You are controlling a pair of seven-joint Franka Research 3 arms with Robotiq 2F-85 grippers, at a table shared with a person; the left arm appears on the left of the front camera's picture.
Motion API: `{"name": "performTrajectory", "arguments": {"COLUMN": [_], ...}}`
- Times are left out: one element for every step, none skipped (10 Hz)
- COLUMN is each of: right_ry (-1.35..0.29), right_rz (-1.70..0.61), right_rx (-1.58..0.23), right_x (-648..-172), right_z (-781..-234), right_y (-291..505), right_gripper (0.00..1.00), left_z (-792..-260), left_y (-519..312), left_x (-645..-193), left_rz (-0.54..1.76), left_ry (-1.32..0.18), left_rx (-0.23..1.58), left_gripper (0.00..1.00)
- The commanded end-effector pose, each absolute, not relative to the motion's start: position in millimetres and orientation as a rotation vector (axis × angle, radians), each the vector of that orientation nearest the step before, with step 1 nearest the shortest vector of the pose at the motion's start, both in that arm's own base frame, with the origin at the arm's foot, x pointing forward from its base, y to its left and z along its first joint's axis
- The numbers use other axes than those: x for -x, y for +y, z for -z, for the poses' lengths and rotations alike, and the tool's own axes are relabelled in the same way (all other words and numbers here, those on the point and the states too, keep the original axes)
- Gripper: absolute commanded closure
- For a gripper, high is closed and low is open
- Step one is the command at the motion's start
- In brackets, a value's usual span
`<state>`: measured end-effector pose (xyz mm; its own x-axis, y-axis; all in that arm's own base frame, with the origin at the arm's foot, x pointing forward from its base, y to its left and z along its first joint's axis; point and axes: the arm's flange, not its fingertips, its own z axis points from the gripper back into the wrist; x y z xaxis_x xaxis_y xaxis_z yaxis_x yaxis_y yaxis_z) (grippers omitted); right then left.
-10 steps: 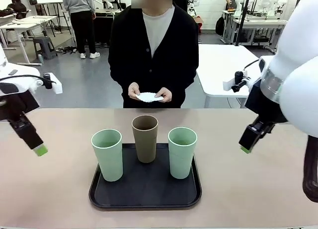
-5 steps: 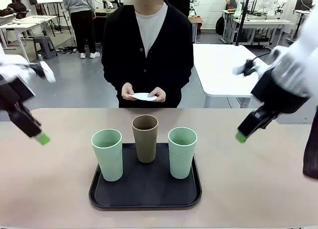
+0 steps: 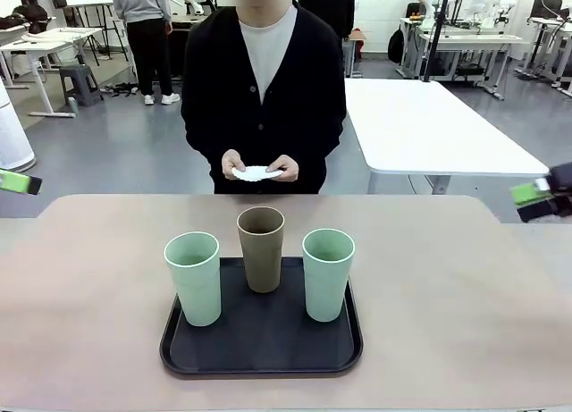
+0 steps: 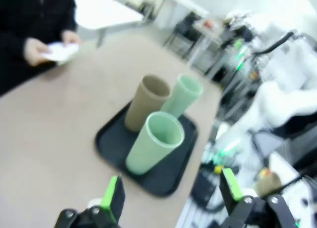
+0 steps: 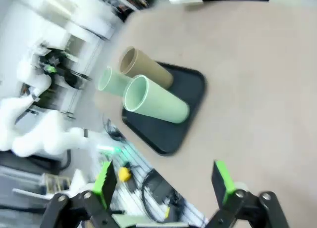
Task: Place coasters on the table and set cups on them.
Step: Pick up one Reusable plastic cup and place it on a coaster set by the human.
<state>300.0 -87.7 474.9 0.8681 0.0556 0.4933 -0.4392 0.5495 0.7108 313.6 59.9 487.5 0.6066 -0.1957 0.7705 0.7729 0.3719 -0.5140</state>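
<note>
Plainly, wrist views show both jaws parted.

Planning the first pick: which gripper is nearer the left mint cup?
Left. The left gripper hangs out on the left mint cup's side of the table; the right gripper is far across, beyond the tray.

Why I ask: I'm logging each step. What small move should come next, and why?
Probably the person sets one of the coasters on the bare table beside the tray. They are in the person's hands, all three cups stand on the tray, and the left claw and right claw hang open at the sides, holding nothing.
</note>
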Motion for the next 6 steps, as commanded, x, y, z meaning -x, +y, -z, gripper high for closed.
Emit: {"name": "performTrajectory", "arguments": {"right_ry": [-0.369, -0.372, -0.384, -0.395, -0.392, -0.383], "right_rz": [-0.005, 0.008, 0.024, 0.04, 0.052, 0.056], "right_rx": [-1.428, -1.455, -1.461, -1.453, -1.439, -1.427], "right_x": [-277, -269, -259, -250, -239, -232], "right_z": [-398, -392, -390, -392, -394, -396], "right_y": [-93, -105, -114, -124, -132, -137], "right_gripper": [0.0, 0.0, 0.0, 0.0, 0.0, 0.0], "left_z": [-469, -464, -463, -462, -461, -459], "left_y": [97, 109, 119, 131, 140, 147], "left_x": [-332, -326, -318, -312, -304, -298], "left_rz": [0.546, 0.511, 0.468, 0.417, 0.372, 0.335], "left_ry": [-0.633, -0.624, -0.598, -0.571, -0.545, -0.525], "left_rx": [1.159, 1.158, 1.146, 1.116, 1.096, 1.092], "left_gripper": [0.0, 0.0, 0.0, 0.0, 0.0, 0.0]}}
